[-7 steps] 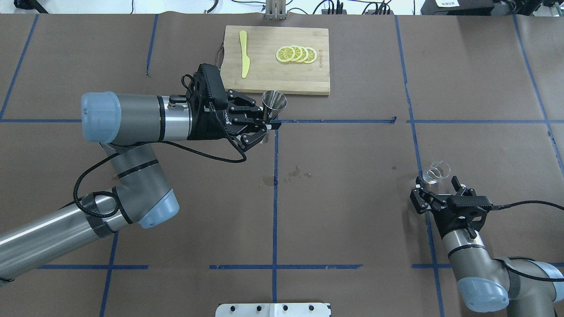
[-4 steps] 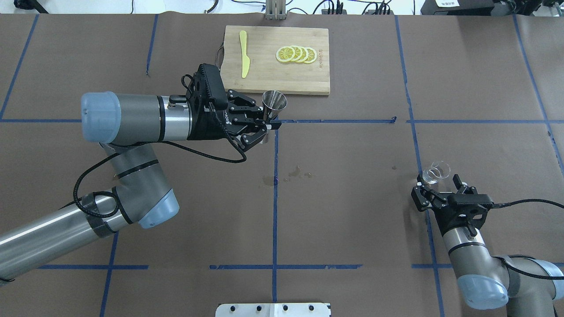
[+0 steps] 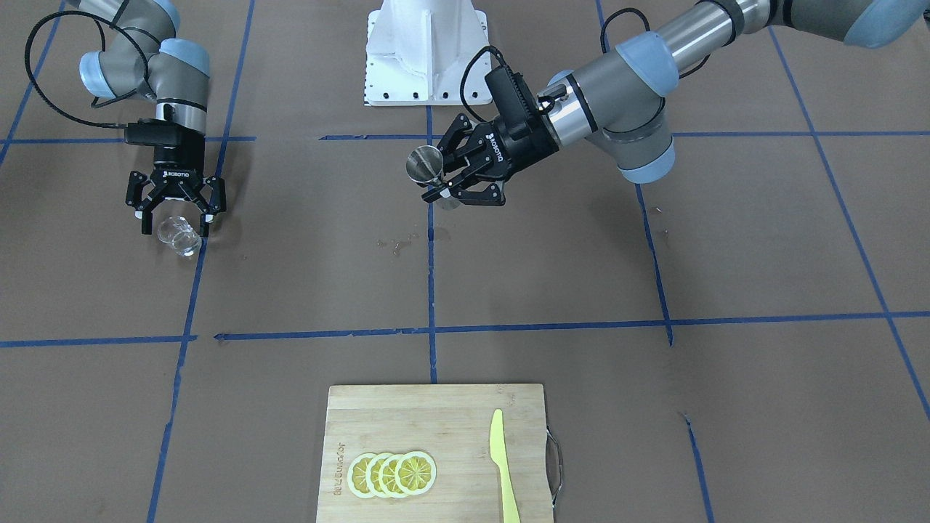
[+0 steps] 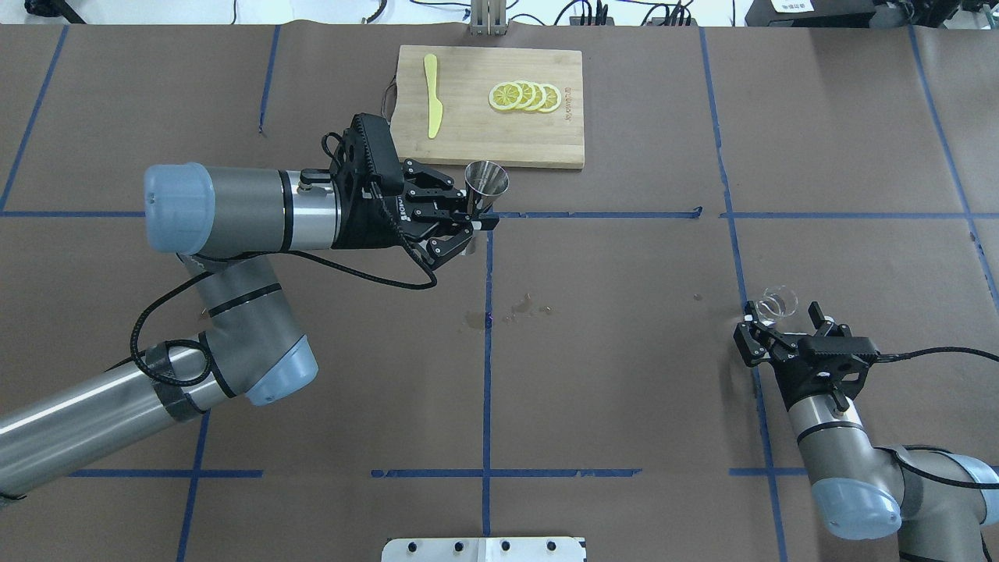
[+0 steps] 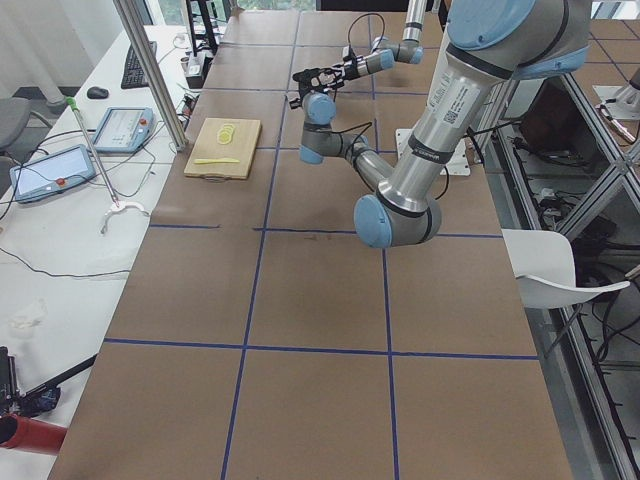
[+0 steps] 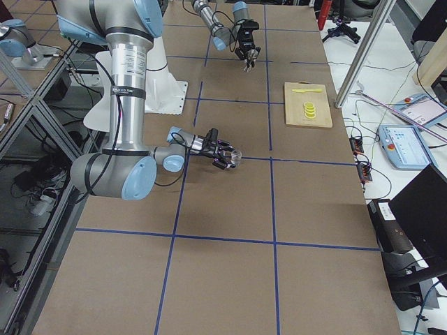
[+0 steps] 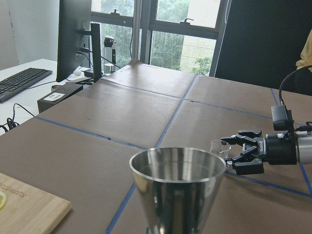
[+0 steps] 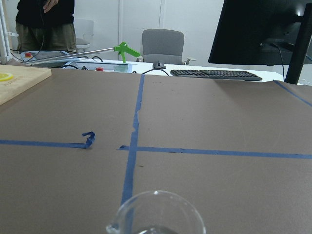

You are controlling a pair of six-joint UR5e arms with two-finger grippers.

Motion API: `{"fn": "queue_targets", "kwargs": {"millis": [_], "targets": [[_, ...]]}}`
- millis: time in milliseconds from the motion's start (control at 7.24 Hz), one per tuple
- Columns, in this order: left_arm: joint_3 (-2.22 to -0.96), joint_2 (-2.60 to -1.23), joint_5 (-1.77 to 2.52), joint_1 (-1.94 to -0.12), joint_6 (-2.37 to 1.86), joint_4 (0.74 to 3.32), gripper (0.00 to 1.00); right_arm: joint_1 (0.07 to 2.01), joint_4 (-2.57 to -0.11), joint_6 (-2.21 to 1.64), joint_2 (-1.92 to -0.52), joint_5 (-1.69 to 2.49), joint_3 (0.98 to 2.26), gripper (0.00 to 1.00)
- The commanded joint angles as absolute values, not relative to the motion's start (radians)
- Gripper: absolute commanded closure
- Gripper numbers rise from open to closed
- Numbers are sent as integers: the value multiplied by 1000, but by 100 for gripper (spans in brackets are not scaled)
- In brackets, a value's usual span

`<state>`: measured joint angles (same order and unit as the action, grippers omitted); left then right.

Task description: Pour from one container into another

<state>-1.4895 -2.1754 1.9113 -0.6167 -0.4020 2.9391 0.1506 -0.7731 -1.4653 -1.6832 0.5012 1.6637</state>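
The large near left arm (image 5: 440,110) bends over the brown table (image 5: 320,330), with the small right arm (image 5: 385,58) far behind it. A cutting board (image 5: 243,160) bearing lemon slices (image 5: 228,130) and a yellow knife (image 5: 212,160) lies near the table's edge away from the robot.

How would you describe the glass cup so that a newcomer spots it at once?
On the brown table, follow the right arm to its open right tool. The small clear glass cup stands at its fingertips, transparent with a pouring lip, unlike the shiny steel jigger in the left tool.
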Motion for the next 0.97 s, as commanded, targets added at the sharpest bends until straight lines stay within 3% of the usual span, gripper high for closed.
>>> {"fn": "queue_targets", "kwargs": {"millis": [0,276,415,691,829], "targets": [[-1489,-2175,1911,-617,-402,2941,100,156,-773,-1468,-1657,499,1655,1],[-1489,-2175,1911,-618,-402,2939,100,160,-773,-1467,-1651,500,1643,3],[-1489,-2175,1911,-617,-402,2941,100,161,-773,-1466,-1652,500,1643,15],[-1489,-2175,1911,-618,-402,2941,100,163,-773,-1466,-1652,500,1643,58],[-1489,-2175,1911,-618,-402,2941,100,163,-773,-1466,-1654,500,1643,65]]}}
